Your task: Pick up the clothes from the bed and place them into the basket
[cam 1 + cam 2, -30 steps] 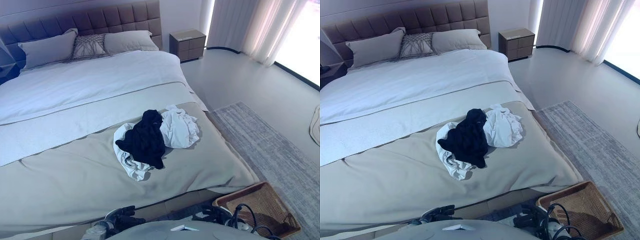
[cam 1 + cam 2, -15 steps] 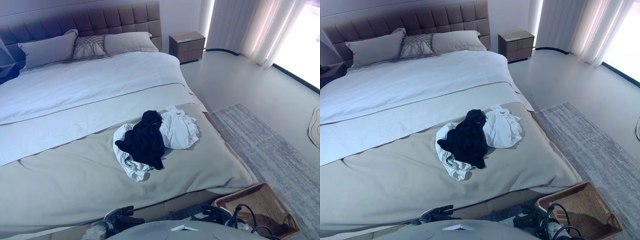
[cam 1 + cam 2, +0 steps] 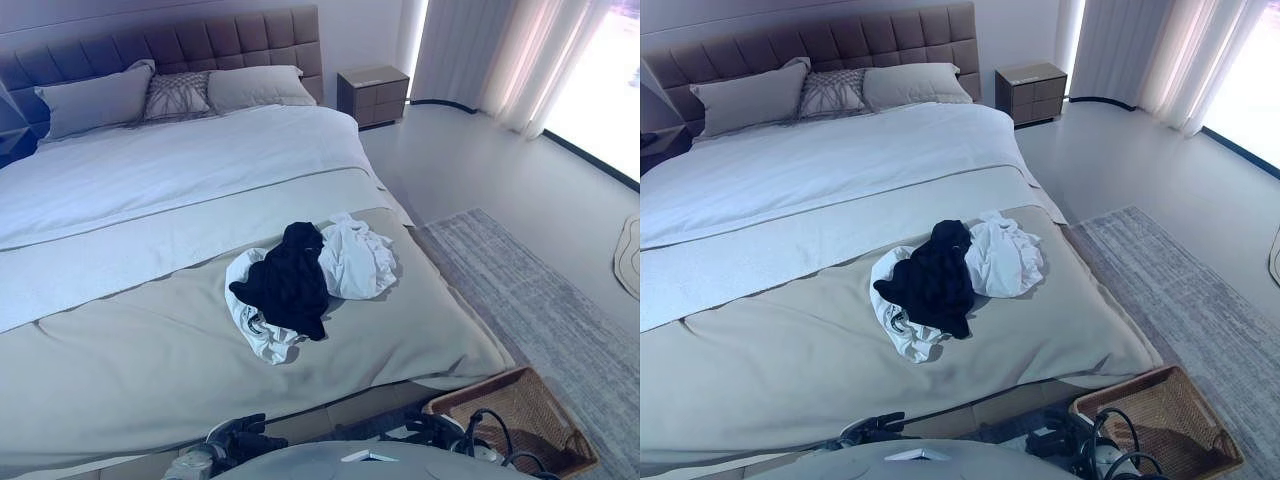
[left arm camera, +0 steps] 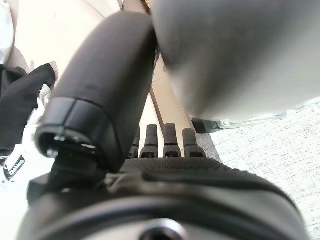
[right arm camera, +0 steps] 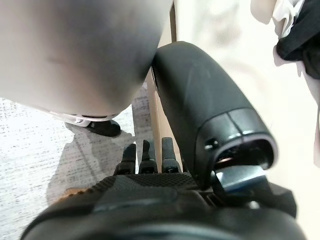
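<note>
A pile of clothes lies on the bed (image 3: pixel 150 350) near its foot: a black garment (image 3: pixel 290 282) on top of white garments (image 3: pixel 355 258). A brown wicker basket (image 3: pixel 520 415) stands on the floor by the bed's right foot corner. My left hand (image 3: pixel 235 442) hangs low in front of the bed's foot edge, well short of the clothes. In the left wrist view its fingers (image 4: pixel 165 137) are straight and hold nothing. My right hand (image 3: pixel 435 432) hangs low beside the basket. In the right wrist view its fingers (image 5: pixel 145 152) are straight and empty.
Pillows (image 3: pixel 170 92) lie against the tufted headboard. A nightstand (image 3: pixel 373 92) stands at the bed's far right. A grey rug (image 3: pixel 540 300) covers the floor right of the bed, under the basket. Curtains (image 3: pixel 500 60) hang at the far right.
The whole picture has shifted slightly, so the camera moved. The clothes, the basket and both hands stay where they were.
</note>
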You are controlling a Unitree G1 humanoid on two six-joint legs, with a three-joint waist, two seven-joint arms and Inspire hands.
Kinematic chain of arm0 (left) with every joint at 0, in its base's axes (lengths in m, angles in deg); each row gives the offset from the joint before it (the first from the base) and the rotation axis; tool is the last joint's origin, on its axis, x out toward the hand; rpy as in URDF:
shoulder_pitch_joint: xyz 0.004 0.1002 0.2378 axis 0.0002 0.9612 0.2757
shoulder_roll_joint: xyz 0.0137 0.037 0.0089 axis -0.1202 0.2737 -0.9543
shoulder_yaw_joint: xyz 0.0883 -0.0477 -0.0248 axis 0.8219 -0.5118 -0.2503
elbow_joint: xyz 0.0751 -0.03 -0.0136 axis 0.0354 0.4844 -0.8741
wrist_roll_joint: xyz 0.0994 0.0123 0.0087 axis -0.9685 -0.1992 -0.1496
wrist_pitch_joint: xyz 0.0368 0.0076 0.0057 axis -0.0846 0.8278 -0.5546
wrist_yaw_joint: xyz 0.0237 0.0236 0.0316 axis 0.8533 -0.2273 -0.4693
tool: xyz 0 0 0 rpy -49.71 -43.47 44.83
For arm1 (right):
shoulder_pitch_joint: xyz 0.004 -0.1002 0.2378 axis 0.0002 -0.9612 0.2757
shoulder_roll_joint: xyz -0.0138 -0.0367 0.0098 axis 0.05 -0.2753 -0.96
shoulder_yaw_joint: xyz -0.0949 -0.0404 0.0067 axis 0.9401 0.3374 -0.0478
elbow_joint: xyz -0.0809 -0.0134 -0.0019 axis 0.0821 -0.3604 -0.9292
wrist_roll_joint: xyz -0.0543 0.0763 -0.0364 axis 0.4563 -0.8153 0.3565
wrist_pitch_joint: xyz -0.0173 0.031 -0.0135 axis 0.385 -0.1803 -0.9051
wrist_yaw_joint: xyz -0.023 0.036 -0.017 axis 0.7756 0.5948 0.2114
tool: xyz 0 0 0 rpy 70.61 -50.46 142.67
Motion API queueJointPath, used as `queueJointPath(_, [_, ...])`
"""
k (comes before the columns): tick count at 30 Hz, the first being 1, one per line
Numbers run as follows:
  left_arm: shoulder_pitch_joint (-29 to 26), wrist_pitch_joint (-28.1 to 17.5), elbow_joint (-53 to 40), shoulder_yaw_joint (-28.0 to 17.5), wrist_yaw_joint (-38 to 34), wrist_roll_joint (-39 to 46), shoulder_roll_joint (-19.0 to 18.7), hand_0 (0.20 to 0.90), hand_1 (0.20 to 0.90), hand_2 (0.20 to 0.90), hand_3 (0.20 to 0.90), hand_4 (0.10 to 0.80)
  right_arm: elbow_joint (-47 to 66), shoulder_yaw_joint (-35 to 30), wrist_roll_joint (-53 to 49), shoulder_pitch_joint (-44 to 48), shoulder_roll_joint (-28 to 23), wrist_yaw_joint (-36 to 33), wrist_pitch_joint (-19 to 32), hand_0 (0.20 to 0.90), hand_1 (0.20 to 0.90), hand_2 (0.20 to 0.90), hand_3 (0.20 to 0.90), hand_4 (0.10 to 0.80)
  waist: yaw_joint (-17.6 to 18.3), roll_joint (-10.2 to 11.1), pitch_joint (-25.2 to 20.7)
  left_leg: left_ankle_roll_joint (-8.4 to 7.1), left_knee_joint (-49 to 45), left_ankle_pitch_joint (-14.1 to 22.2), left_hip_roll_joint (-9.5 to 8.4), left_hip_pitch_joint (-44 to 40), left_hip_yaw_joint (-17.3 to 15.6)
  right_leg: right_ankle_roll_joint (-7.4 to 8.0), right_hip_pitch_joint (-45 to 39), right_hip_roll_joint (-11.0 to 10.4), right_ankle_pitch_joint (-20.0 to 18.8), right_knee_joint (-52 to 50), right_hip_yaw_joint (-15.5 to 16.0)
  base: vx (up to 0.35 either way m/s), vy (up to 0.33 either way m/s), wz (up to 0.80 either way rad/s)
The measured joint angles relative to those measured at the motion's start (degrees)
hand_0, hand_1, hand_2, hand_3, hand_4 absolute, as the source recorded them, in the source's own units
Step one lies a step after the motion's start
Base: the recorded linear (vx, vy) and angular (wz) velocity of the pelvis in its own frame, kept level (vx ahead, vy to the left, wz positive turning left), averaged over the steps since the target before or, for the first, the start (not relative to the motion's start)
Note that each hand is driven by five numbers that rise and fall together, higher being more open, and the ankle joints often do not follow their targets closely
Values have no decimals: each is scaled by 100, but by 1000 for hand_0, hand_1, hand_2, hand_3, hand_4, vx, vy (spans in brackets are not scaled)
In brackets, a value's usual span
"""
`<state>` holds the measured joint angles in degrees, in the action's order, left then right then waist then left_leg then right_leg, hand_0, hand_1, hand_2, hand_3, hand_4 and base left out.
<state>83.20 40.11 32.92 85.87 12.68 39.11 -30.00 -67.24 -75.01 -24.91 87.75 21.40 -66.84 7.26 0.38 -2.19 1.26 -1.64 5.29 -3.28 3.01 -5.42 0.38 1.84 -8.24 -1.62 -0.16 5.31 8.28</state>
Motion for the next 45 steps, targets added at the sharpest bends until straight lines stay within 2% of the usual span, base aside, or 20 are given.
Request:
queueJointPath(2, [2, 1, 0, -3, 2, 0, 0, 900, 900, 900, 900, 800, -90, -297, -651, -21, 3, -24, -107, 900, 900, 900, 900, 800, -1, -1, -2, -1, 3, 1, -2, -10, -3, -7, -9, -4, 5, 0, 2, 98, 8, 1])
queueJointPath(4, [24, -1, 0, -13, 4, 0, -4, 900, 900, 900, 900, 800, -144, -1024, -1909, -73, -8, 4, -409, 900, 900, 900, 900, 800, 8, 0, -1, -1, 4, 1, -5, -21, -12, -1, -17, -7, 1, 0, -8, 107, -5, -1])
queueJointPath(6, [60, -15, -7, -23, 8, 0, -19, 900, 900, 900, 900, 800, -106, -1436, -2821, -138, -76, 34, -538, 900, 900, 900, 900, 800, 28, 11, 5, -3, 7, 4, -5, -29, -22, 4, -31, -3, -2, 0, -28, 77, -7, -5])
queueJointPath(8, [64, -18, -9, -18, 7, 0, -30, 900, 900, 900, 900, 800, 121, -1549, -3389, -214, -127, 53, -523, 900, 900, 900, 900, 800, 59, 19, 11, -4, 9, 4, 0, -30, -30, 5, -31, 2, -1, 0, -47, 52, 2, -6])
queueJointPath(11, [166, -79, -27, -11, 5, 2, -37, 900, 900, 900, 900, 800, 1321, -1532, -4271, -434, -108, 43, -400, 900, 900, 900, 900, 800, 125, 25, 29, -4, 10, 4, 8, -23, -35, 20, -14, 13, 23, 12, -83, 49, 11, -5])
queueJointPath(13, [193, -152, -42, -10, 1, 2, -37, 900, 900, 900, 900, 800, 1898, -1518, -4392, -433, -77, 3, -193, 900, 900, 900, 900, 800, 130, 25, 32, -5, 11, 5, 7, -7, -34, 15, 1, 14, 26, 26, -87, 42, -1, 0])
queueJointPath(16, [193, -167, -89, 6, -10, 6, -51, 900, 900, 900, 900, 800, 2276, -1472, -3908, 0, -221, -329, 254, 900, 900, 900, 900, 800, 56, 61, 79, -22, 10, 4, -9, 35, -7, 13, 16, -1, 31, 24, -21, 30, -46, 10])
queueJointPath(18, [102, -192, -171, 211, -9, 22, -107, 900, 900, 900, 900, 800, 2274, -1295, -3271, 525, -704, -800, 254, 900, 900, 900, 900, 800, -78, 73, 135, -47, 5, -38, -23, 256, 30, 35, 235, -15, 20, -36, 18, -95, -106, 12])
queueJointPath(19, [7, -218, -212, 296, -9, 31, -147, 900, 900, 900, 900, 800, 2249, -1197, -2940, 855, -938, -1066, 239, 900, 900, 900, 900, 800, -137, 64, 253, -8, -22, -133, -23, 384, 87, 41, 419, -15, 17, -171, 38, -234, -135, 7])
queueJointPath(22, [-463, -237, -304, 598, -23, 203, -307, 900, 900, 900, 900, 800, 2133, -844, -2039, 2029, -1715, -1639, 61, 900, 900, 900, 900, 800, -184, 6, 807, -25, -223, -311, -28, 912, 182, 54, 1053, -41, 26, -654, 79, -288, -117, 11])
queueJointPath(23, [-664, -245, -346, 681, -86, 390, -400, 900, 900, 900, 900, 800, 2068, -718, -1609, 2635, -2046, -1802, -34, 900, 900, 900, 900, 800, -188, 10, 1104, -82, -371, -371, -31, 1267, 268, 51, 1394, -47, 24, -805, 113, -259, -105, 12])
queueJointPath(25, [-905, -253, -358, 692, -150, 586, -463, 900, 900, 900, 900, 800, 1900, -542, -990, 3309, -2369, -1986, -66, 900, 900, 900, 900, 800, -208, 3, 1396, -95, -519, -440, -31, 1673, 306, 49, 1806, -59, 25, -1031, 156, -214, -143, 12])
queueJointPath(27, [-1239, -355, -484, 792, -226, 843, -574, 900, 900, 900, 900, 800, 1757, 255, -193, 4212, -2864, -2227, -184, 900, 900, 900, 900, 800, -346, -1, 1812, -133, -808, -474, -24, 2240, 334, -20, 2485, -90, 165, -1572, 164, -134, -216, 4])
queueJointPath(29, [-1471, -390, -722, 879, -243, 931, -663, 900, 900, 900, 900, 800, 1756, 729, 341, 4775, -3101, -2257, -314, 900, 900, 900, 900, 800, -451, -27, 2199, -169, -987, -498, -27, 2514, 433, -105, 2822, -122, 278, -1984, 211, 21, -241, 17])
queueJointPath(30, [-1544, -400, -932, 896, -229, 965, -706, 900, 900, 900, 900, 800, 1753, 1001, 603, 5002, -3180, -2232, -420, 900, 900, 900, 900, 800, -551, -10, 2403, -193, -1037, -513, -35, 2596, 501, -172, 2988, -161, 422, -2294, 279, 48, -251, 34])
queueJointPath(35, [-1604, -522, -1308, 1015, -170, 1011, -729, 900, 900, 900, 900, 800, 1620, 1424, 923, 5339, -3173, -2194, -569, 900, 900, 900, 900, 800, -971, -21, 2559, -233, -1137, -526, -107, 2945, 821, -407, 3541, -339, 937, -3224, 575, 22, -113, 39])
queueJointPath(38, [-1622, -661, -1490, 1111, -129, 1034, -782, 900, 900, 900, 900, 800, 1543, 1679, 1153, 5793, -3168, -2235, -705, 900, 900, 900, 900, 800, -992, -42, 2607, -261, -1364, -490, -197, 3235, 963, -457, 3838, -459, 1158, -3591, 665, 73, -85, 24])
queueJointPath(45, [-1775, -779, -1519, 1097, -107, 1153, -806, 900, 900, 900, 900, 800, 1544, 1841, 1299, 6508, -3161, -2473, -1087, 900, 900, 900, 900, 800, -1021, -95, 2770, -285, -1783, -467, -298, 3600, 1081, -497, 4155, -581, 1234, -4041, 708, 1, -19, 9])
